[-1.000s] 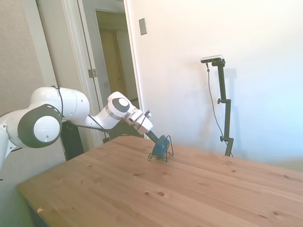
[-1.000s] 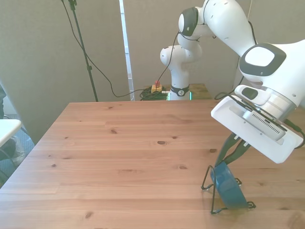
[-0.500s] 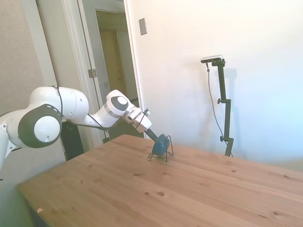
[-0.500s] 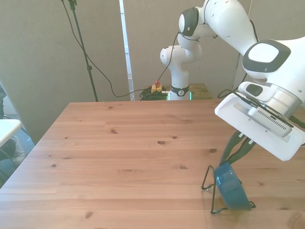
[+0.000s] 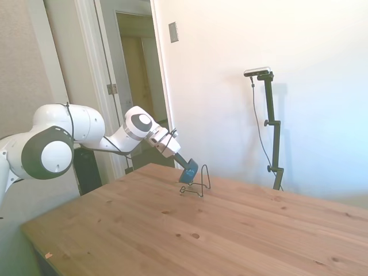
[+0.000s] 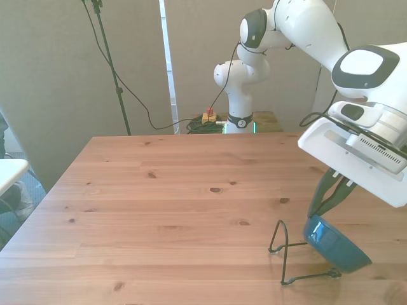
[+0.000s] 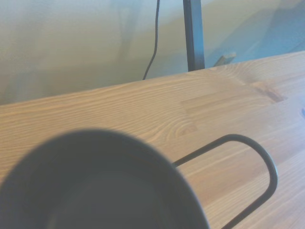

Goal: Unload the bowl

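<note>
The claw (image 6: 325,213) pinches the bowl (image 6: 335,244) clear of the rack (image 6: 299,257); the wrist view blurs it

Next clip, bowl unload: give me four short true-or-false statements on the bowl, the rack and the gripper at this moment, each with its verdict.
1. The gripper holds the teal bowl by its rim. True.
2. The bowl sits fully upright in the wire rack. False: it is tilted, lifted out beside the rack.
3. The rack stands on the wooden table. True.
4. A second bowl lies on the table. False: only one bowl shows.
</note>
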You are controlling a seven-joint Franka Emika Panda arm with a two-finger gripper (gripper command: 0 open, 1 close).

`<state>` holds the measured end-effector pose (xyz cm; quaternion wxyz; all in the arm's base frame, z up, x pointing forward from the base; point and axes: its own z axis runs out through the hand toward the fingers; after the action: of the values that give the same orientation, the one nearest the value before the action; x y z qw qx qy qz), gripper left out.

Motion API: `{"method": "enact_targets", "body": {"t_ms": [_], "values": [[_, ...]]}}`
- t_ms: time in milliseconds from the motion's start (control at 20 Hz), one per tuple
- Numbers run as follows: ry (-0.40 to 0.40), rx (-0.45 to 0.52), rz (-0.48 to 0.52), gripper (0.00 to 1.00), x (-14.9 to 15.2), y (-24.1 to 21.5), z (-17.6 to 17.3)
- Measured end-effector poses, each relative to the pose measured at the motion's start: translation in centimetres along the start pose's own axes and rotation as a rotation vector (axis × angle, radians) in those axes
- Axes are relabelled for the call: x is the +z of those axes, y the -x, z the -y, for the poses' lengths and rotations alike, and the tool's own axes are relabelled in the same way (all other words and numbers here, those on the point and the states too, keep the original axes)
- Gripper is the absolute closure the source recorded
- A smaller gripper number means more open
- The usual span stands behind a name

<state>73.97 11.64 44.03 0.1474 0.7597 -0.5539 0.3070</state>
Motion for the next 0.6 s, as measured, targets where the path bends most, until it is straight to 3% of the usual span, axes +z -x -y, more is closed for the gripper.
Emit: {"method": "enact_targets", "body": {"t_ms": [600], "values": [[-0.036, -0.020, 0.023, 1.00, -3.0, 0.7, -0.2]]}}
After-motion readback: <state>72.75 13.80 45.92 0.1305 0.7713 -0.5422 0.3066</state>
